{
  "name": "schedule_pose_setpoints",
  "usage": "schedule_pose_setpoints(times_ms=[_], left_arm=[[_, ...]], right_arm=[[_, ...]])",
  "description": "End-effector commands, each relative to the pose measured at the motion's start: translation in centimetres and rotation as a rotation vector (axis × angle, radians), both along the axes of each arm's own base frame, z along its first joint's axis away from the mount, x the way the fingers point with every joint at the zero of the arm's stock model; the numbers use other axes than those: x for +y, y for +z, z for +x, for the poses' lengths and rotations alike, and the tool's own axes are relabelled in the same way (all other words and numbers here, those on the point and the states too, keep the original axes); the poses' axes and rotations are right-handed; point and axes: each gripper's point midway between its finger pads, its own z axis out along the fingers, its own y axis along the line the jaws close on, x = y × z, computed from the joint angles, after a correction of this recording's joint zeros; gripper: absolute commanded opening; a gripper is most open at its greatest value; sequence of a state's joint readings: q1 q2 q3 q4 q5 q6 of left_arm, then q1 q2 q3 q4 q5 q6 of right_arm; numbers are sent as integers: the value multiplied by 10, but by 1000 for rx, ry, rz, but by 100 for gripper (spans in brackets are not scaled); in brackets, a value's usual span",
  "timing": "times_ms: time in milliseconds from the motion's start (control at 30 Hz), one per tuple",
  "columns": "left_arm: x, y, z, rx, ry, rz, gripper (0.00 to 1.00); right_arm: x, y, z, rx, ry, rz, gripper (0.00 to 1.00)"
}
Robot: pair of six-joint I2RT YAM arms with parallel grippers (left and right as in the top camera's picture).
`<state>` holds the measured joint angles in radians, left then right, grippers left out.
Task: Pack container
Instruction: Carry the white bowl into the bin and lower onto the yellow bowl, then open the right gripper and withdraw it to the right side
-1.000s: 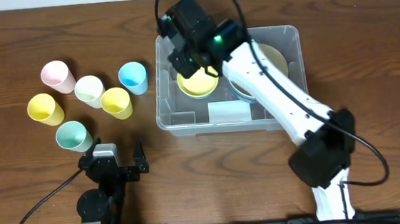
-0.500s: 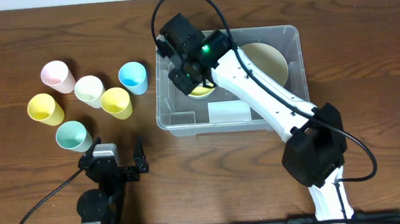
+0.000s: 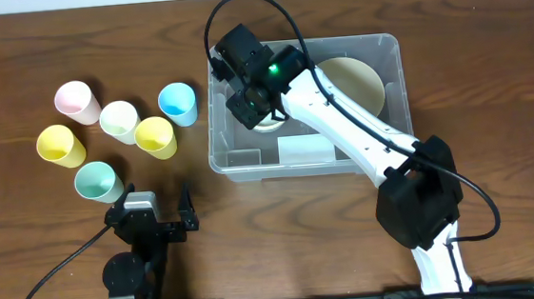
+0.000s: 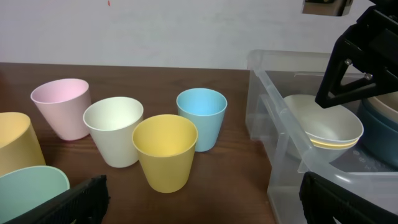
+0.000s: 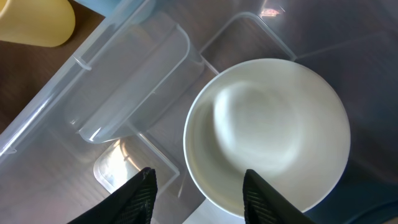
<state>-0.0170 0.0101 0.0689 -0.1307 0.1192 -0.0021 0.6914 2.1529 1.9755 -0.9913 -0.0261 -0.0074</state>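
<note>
The container (image 3: 225,158) is a clear bin right of the table's middle, also seen in the left wrist view (image 4: 273,124). In its left half a white bowl (image 5: 267,134) sits nested on a yellow bowl (image 4: 333,144). My right gripper (image 5: 199,196) hangs low over this stack (image 3: 270,122). Its jaws are apart, the bowl's near rim lies between them, and neither finger presses it. A cream bowl (image 3: 357,80) sits on a blue bowl (image 4: 380,127) in the right half. My left gripper (image 3: 153,220) rests open at the table's front, holding nothing.
Several cups stand left of the bin: pink (image 3: 74,101), white (image 3: 118,118), blue (image 3: 176,103), two yellow (image 3: 154,136) (image 3: 59,145) and green (image 3: 97,182). A white label (image 3: 303,149) lies on the bin's floor. The right arm (image 3: 362,147) crosses the bin's front wall.
The right gripper moved down onto the bowl stack in the bin's left half, and its jaws went from shut to apart. The left arm stayed still.
</note>
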Motion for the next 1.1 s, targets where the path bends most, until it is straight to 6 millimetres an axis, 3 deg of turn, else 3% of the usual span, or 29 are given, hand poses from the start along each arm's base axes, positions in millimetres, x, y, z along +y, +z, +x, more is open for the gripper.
schedule_pose_setpoints(times_ms=[0,100,233,367,500,633,767,867,1067], left_arm=[[1,-15,0,32,6,11,98],[1,-15,0,32,6,11,98],[1,-15,0,32,6,11,98],[1,-15,0,32,6,11,98],[1,-15,0,32,6,11,98],[1,-15,0,32,6,11,98],[1,-15,0,32,6,11,98],[1,-15,0,32,6,11,98],[1,-15,0,32,6,11,98]], right_arm=[[7,26,0,-35,9,41,46],[0,66,3,-102,-8,69,48],[-41,124,16,-232,-120,48,57],[-109,166,32,-338,-309,-1,60],[-195,189,48,-396,-554,-55,63],[-278,189,59,-378,-817,-61,66],[-351,170,55,-280,-1048,-47,71],[-411,152,40,-195,-1281,-38,85],[-456,128,30,-70,-1391,35,99]])
